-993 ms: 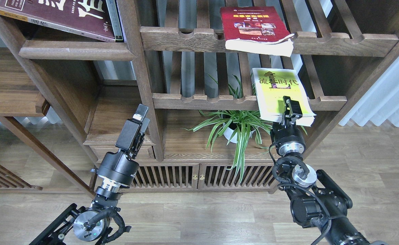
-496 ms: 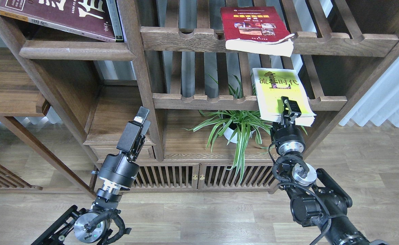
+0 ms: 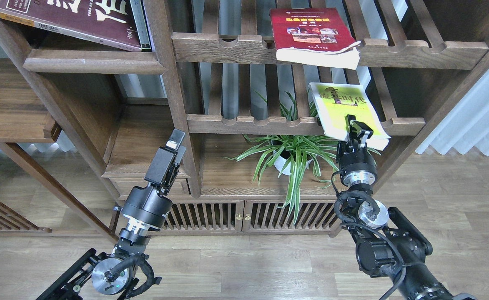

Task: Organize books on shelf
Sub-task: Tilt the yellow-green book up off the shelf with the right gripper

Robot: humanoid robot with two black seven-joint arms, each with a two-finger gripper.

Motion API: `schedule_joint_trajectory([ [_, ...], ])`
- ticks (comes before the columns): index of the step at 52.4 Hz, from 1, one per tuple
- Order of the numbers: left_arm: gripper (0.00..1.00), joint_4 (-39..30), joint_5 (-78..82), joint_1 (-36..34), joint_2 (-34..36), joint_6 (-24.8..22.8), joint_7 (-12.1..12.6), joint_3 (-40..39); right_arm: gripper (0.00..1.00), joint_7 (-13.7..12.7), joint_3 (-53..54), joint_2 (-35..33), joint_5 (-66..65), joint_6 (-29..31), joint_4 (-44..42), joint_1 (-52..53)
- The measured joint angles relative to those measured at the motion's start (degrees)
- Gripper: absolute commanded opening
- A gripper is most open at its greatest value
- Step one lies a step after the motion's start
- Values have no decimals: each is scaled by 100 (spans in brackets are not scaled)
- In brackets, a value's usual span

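The yellow-green book (image 3: 344, 110) lies on the lower slatted rack, its near edge sticking out past the front rail and tilted. My right gripper (image 3: 356, 132) is shut on that near edge. The red book (image 3: 311, 33) lies on the upper slatted rack, overhanging its rail. The dark maroon book (image 3: 73, 18) lies tilted on the solid plank shelf (image 3: 94, 64) at the top left. My left gripper (image 3: 173, 146) is shut and empty, in front of the cabinet's middle post, well below the maroon book.
Thin upright books (image 3: 141, 23) stand next to the maroon book. A potted spider plant (image 3: 288, 158) stands under the lower rack, just left of my right wrist. A second plank shelf (image 3: 15, 108) is at the left. White curtains (image 3: 473, 116) hang at the right.
My right gripper has risen a little with the yellow-green book's near edge, and the book has tilted and turned slightly on the rack. The left arm has barely shifted.
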Motion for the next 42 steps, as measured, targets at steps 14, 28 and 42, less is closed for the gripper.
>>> schedule_joint_trajectory([
  [14, 100, 57, 1, -1, 0, 0, 0, 18, 5, 26, 9, 0, 21, 189, 32, -4],
  [28, 100, 400, -60, -27, 0, 0, -26, -80, 3, -34, 11, -198, 113, 650, 415, -403],
  [42, 100, 499, -141, -115, 0, 0, -10, -111, 3, -71, -94, -407, 219, 659, 1554, -1408],
])
